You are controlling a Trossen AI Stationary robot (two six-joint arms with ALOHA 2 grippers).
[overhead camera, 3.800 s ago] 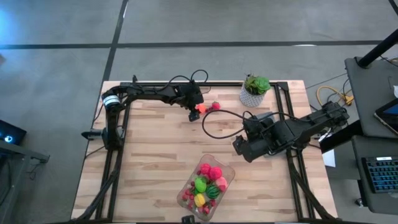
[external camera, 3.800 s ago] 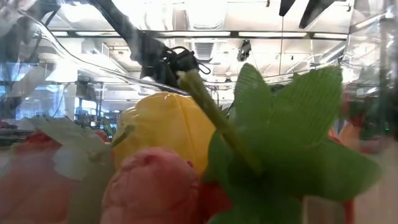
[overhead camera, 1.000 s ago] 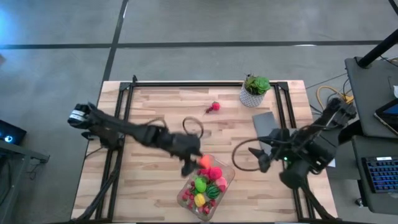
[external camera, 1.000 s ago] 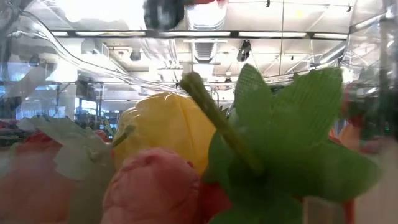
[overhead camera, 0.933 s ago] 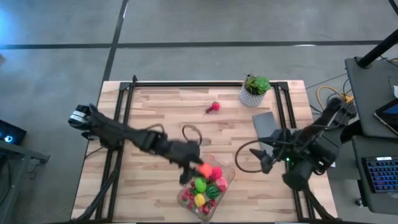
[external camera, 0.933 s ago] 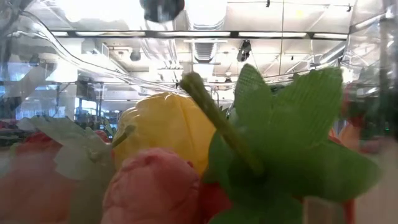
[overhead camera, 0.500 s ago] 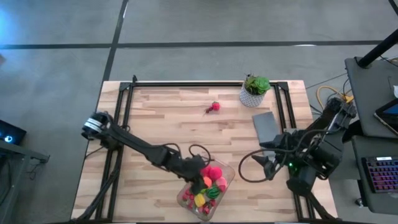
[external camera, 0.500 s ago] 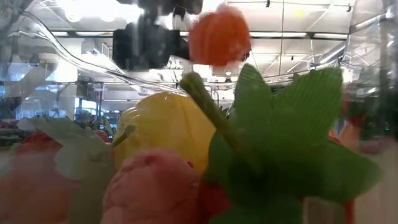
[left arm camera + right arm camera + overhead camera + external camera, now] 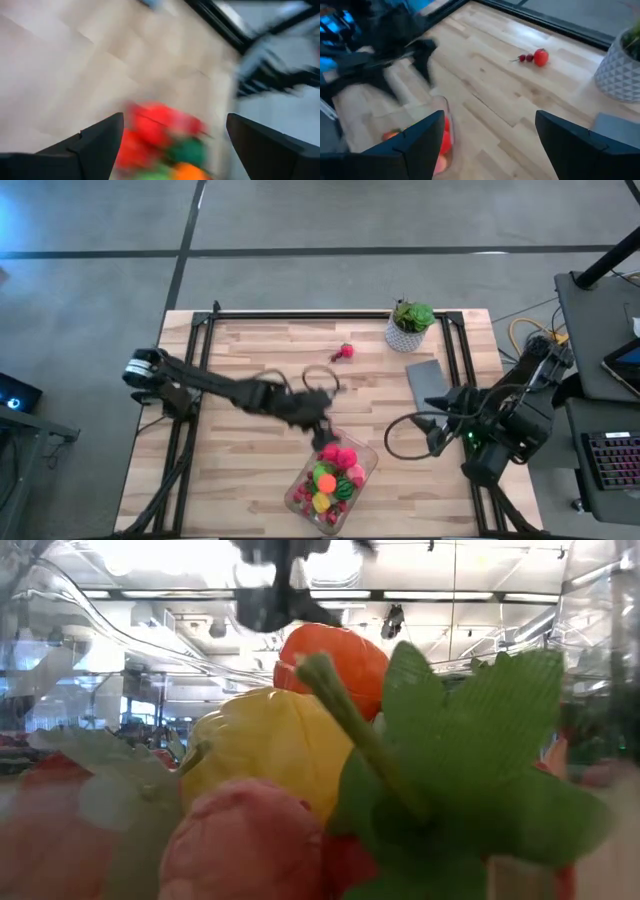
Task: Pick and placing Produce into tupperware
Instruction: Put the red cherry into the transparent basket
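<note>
The clear tupperware (image 9: 368,456) stands near the table's front edge, holding a pile of produce. An orange piece (image 9: 325,478) lies on top of that pile. In the low view the orange piece (image 9: 335,652) rests on a yellow piece (image 9: 265,745), beside a green leafy stem (image 9: 470,740). My left gripper (image 9: 322,436) hovers open over the tupperware's far rim, and nothing is between its fingers (image 9: 100,137). A red piece with small berries (image 9: 346,352) lies on the wood toward the far edge. My right gripper (image 9: 432,438) waits open at the right, holding nothing (image 9: 490,120).
A leafy plant in a white pot (image 9: 410,326) stands at the far right. A flat grey slab (image 9: 424,380) lies just in front of the pot. Black cables loop off both arms over the table. Bare wood lies to the left of the tupperware and across the table's middle.
My left gripper carried the orange piece toward the near edge and down over the tupperware, then let it go. It has since drawn back up toward the far rim. The orange piece now lies on the pile inside.
</note>
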